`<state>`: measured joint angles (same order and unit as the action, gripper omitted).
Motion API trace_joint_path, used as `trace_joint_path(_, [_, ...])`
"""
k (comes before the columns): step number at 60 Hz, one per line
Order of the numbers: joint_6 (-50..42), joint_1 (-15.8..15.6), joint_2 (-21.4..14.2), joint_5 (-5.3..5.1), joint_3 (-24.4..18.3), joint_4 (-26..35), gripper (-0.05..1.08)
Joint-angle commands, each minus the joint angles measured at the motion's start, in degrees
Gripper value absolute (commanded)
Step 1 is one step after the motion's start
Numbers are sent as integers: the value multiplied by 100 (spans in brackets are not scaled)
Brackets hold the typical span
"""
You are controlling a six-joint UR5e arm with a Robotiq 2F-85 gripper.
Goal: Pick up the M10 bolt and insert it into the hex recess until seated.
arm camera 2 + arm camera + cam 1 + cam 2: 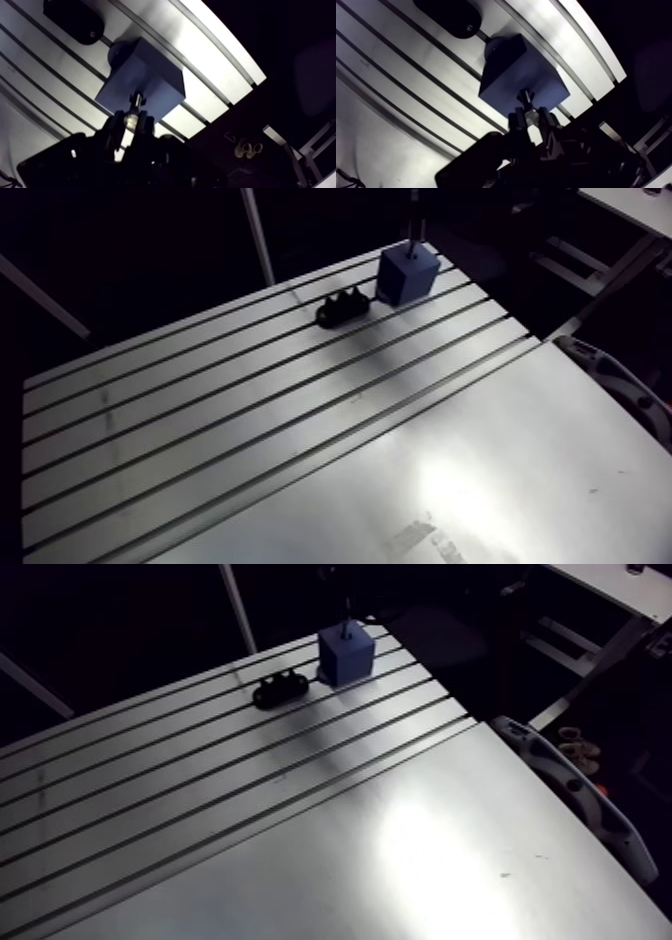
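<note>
A blue block (407, 274) stands on the far end of the slotted table (200, 418). In the wrist view its top face (521, 70) lies just ahead of the fingertips. My gripper (532, 119) is shut on the M10 bolt (526, 99), a dark shank held upright between the fingers. The bolt's end (136, 98) sits at the block's top face; whether it is inside the recess is hidden. In the arm view the bolt shows as a thin dark rod (345, 628) coming down onto the block (346, 654).
A black scalloped holder (342, 308) lies on the table just beside the block, also seen beyond the block in the wrist view (448, 15). A smooth metal plate (480, 478) covers the near part. The table's far edge runs right behind the block.
</note>
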<state>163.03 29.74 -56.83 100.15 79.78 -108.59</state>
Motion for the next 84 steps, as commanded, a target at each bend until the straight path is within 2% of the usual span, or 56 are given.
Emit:
trace_joint_path(1, [6,7,2,0,-11,0,89])
trace_joint_path(76, [-2,7,98,0,-3,-9,89])
trace_joint_path(78, [-2,7,98,0,-3,-9,87])
trace_joint_path(79, [-2,14,98,0,5,-9,79])
trace_joint_path(80, [-2,14,98,0,5,-9,79])
trace_joint_path(81, [-17,8,98,-7,6,-9,60])
trace_joint_path(82, [-17,8,98,-7,6,-9,60])
trace_joint_path(83, [-27,14,98,-31,6,-9,44])
trace_joint_path(84, [-27,14,98,-31,6,-9,44])
